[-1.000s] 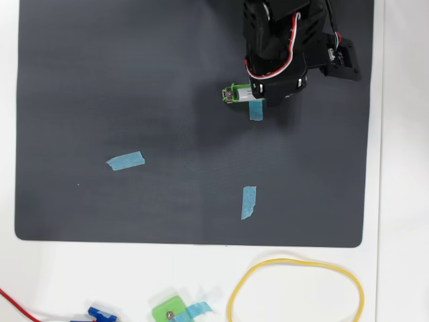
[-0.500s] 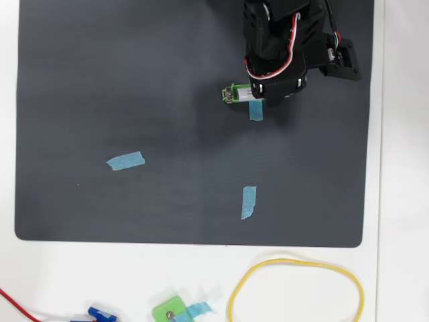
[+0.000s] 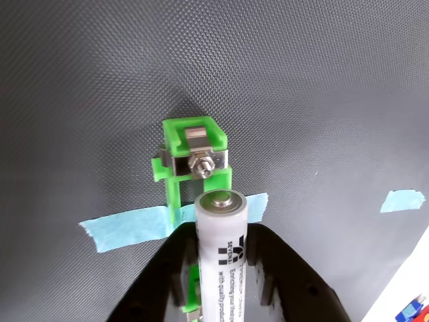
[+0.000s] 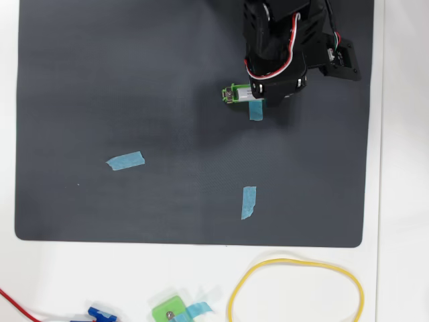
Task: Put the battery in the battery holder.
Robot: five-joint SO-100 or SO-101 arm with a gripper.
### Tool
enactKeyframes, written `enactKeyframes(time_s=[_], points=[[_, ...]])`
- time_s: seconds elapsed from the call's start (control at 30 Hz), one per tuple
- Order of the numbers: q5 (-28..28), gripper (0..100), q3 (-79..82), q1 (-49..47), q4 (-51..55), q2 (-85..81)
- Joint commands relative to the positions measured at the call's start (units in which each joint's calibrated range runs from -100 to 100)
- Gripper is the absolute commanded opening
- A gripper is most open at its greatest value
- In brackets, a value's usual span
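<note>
Pincer [image 3: 221, 285]: clenched on the battery, one black finger on each side of its body; it grips the middle, probably so both ends stay free to meet the contacts.
Battery [image 3: 222, 251]: held between the fingers, lengthwise, with its flat metal cap pointing forward and away from the pincer. In the wrist view the cap sits just short of the far end of the holder.
Battery holder [image 3: 193, 157]: bright green frame directly under and ahead of the pincer, running along the same line as the battery. Far end with metal clip and nut shows clear past the cap; a bit of the near end peeks out below the fingers.
Alignment: battery axis looks parallel to the frame, which the slot demands. Whether it is seated or hovering just above, cannot tell from either view.
Tape across holder [image 3: 134, 228]: blue strip crossing the frame just in front of the fingers, lying under the frame on the dark mat [image 4: 134, 80], not pinning it down.
Overhead check: arm [image 4: 278, 47] covers most of the frame; only its left end [image 4: 231, 94] and a tape tail [image 4: 256, 109] show beyond the pincer.
Stage (judgement): insertion, late.
Risk (judgement): cap catching on the far clip; battery riding up on release.
Loose tape [image 4: 125, 160], [image 4: 249, 202]: well clear of the pincer, on the mat.
</note>
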Motion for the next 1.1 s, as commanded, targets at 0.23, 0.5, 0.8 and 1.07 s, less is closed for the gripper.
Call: enactKeyframes(time_s=[0.23, 0.5, 0.8, 1.07], points=[[-0.1, 0, -2.2, 0.2, -2.5, -0.1], [-0.1, 0, -2.1, 0.2, -1.8, -0.1], [0.0, 0, -1.8, 0.3, 1.1, -0.1], [-0.1, 0, -1.8, 0.2, 1.1, -0.1]])
